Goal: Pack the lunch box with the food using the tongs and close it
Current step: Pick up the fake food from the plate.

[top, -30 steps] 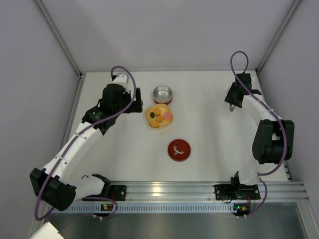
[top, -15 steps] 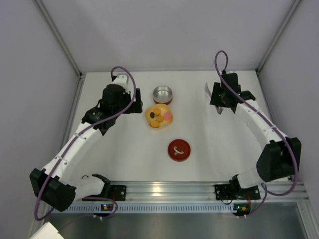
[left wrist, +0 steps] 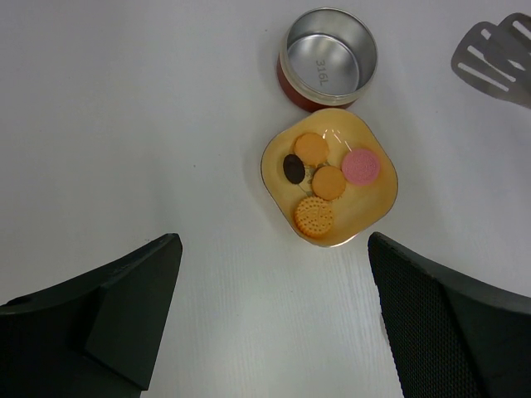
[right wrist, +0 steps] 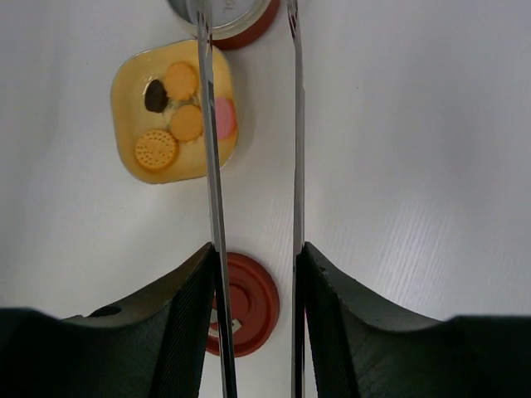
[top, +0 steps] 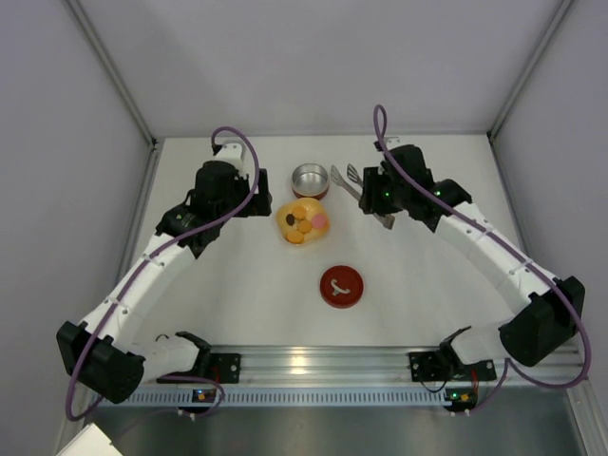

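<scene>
The right gripper (right wrist: 257,249) is clamping the tongs (right wrist: 212,166) by both arms, their tips near the lunch box (top: 310,180), which is sitting open by the table's (top: 427,285) far edge. The food (left wrist: 329,182) is lying in the yellow dish (left wrist: 373,199) touching its front. The lid (top: 341,286) is resting toward the near edge. The left gripper (left wrist: 274,282) is hanging open, empty.

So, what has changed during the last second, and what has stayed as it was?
The right gripper, shut on the tongs, swung left from the far right; the tong tips are now just right of the lunch box. Nothing was picked up or released. The left gripper, the lunch box, its lid and the food in the yellow dish stayed put.
</scene>
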You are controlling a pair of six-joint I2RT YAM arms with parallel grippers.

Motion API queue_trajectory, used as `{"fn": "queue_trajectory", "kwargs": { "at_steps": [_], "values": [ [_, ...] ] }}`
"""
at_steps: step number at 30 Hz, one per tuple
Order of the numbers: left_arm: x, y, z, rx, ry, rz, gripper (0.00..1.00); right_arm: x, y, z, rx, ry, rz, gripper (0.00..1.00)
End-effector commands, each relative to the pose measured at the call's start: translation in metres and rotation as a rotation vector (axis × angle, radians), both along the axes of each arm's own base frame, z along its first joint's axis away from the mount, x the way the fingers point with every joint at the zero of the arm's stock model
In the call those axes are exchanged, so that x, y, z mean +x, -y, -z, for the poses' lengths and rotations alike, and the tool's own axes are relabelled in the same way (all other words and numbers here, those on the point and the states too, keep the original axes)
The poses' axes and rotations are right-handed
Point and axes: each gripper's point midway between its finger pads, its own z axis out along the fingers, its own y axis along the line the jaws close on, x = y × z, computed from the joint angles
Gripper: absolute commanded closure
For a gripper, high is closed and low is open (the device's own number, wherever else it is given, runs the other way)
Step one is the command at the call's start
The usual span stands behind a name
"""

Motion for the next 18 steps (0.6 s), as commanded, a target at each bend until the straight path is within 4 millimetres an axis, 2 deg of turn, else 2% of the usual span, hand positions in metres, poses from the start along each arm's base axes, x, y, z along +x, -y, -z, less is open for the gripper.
{"fn": "queue_trajectory", "kwargs": {
  "at_steps": [1,5,8,18],
  "values": [
    [-0.003,-0.003,-0.007,-0.002,0.022,-0.005,0.01,-0.005,-0.034,-0.013,0.03,0.011,-0.087,0.57],
    [-0.003,-0.004,-0.01,-0.003,0.03,-0.008,0.01,-0.016,-0.075,-0.001,0.016,-0.014,-0.179,0.57],
    [-0.003,-0.005,-0.008,0.0,0.026,-0.009,0.01,-0.018,-0.094,0.012,-0.005,-0.039,-0.218,0.57],
    [-0.003,-0.004,-0.008,0.0,0.026,-0.006,0.01,-0.011,-0.122,0.036,-0.041,-0.072,-0.235,0.57]
  ]
}}
